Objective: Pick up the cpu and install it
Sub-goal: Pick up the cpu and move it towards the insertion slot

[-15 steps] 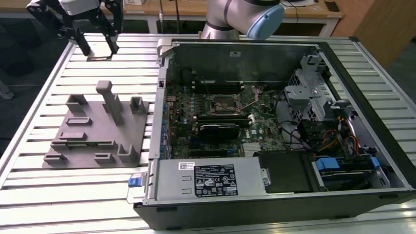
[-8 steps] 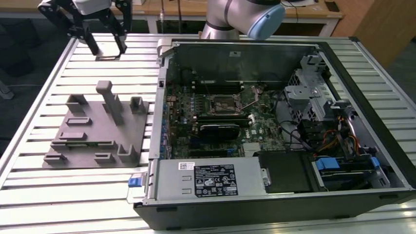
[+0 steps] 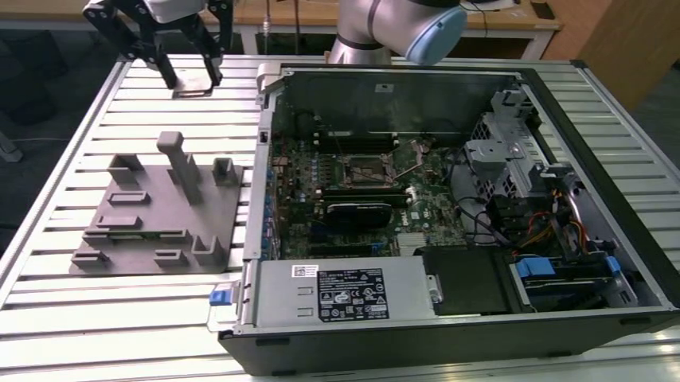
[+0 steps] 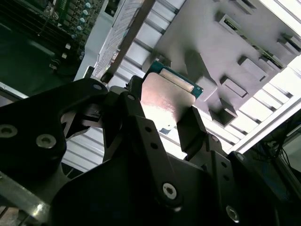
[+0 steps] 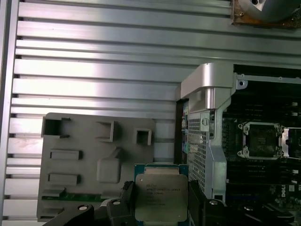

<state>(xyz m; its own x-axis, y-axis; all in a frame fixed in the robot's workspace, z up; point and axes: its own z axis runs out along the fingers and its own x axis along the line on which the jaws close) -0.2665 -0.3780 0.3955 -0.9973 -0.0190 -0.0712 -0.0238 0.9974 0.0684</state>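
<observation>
In the exterior view my gripper hangs high over the slatted table at the far left, shut on the cpu. Both wrist views show the cpu as a flat silver square with a thin green rim, pinched at two opposite edges by the black fingers. It is in the air above the table, off to one side of the open computer case. The dark metal-framed socket sits in the middle of the motherboard, well away from the gripper.
A grey plastic fixture plate with raised blocks lies on the table at the exterior view's left of the case. The case's side wall stands between the plate and the motherboard. Cables and a drive cage fill the case's right part.
</observation>
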